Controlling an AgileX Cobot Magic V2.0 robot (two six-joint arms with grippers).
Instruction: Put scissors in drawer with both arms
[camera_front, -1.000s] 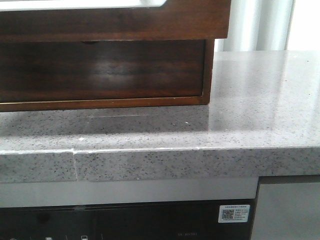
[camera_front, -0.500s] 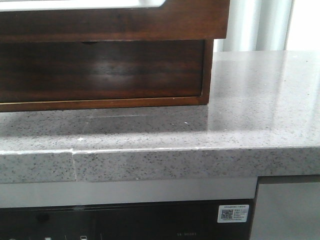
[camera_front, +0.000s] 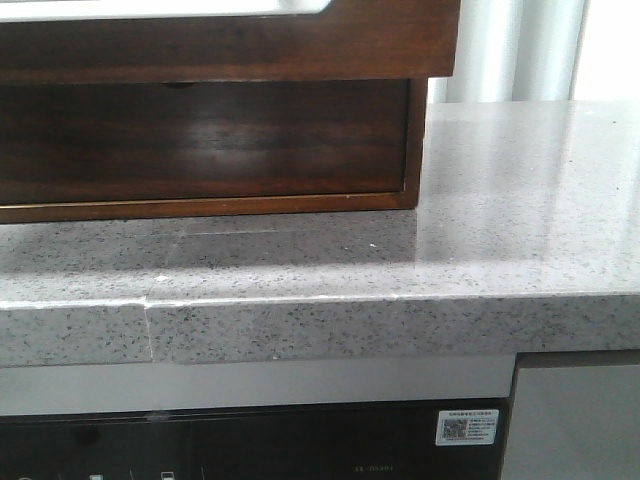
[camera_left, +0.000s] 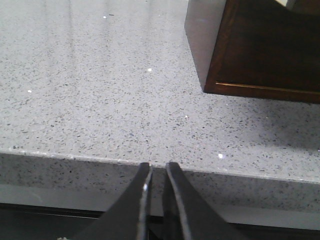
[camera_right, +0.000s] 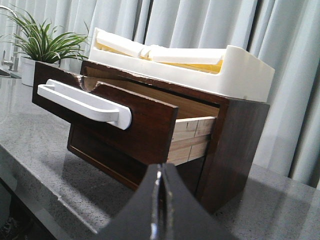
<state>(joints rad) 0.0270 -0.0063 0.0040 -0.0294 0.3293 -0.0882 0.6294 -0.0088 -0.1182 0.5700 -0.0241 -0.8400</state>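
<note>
The scissors show in no view. The drawer (camera_front: 230, 45) is pulled out at the top of the front view, with a dark-brown front and a white bar handle on it. In the right wrist view the drawer (camera_right: 145, 125) stands open with a white bar across its front. My right gripper (camera_right: 159, 172) is shut and empty, low in front of the cabinet's corner. My left gripper (camera_left: 158, 167) is shut to a narrow slit with nothing in it, at the counter's front edge (camera_left: 75, 159), away from the cabinet. Neither gripper shows in the front view.
The brown cabinet (camera_front: 415, 140) stands on a grey speckled counter (camera_front: 500, 220); its lower front (camera_front: 200, 140) is closed. A white tray (camera_right: 240, 70) sits on top of the cabinet. A potted plant (camera_right: 37, 45) stands behind it, before grey curtains. A dark appliance panel (camera_front: 300, 440) lies below the counter.
</note>
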